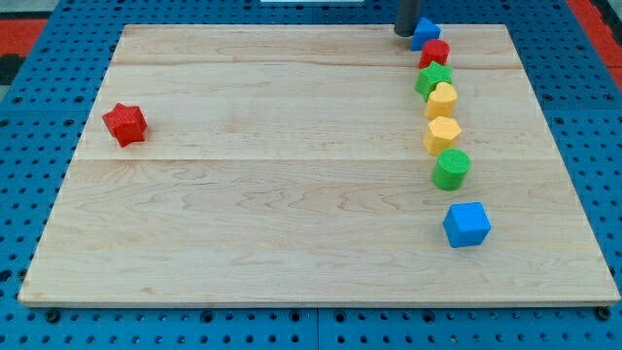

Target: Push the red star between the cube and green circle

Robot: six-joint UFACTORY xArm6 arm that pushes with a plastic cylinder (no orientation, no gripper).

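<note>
While my tip (pixel 404 33) touches a blue block (pixel 425 33) at the worktop's (pixel 292 243) top – holding nothing – one red star (pixel 124 123) sits far left; one blue cube (pixel 466 225), one green circle (pixel 451 168) right

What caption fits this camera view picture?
Red star sits far left; my tip moves by the blue block at the top.

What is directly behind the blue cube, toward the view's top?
Behind the blue cube sits the green circle, apart from it, a bare gap between. Nothing hidden there.
</note>
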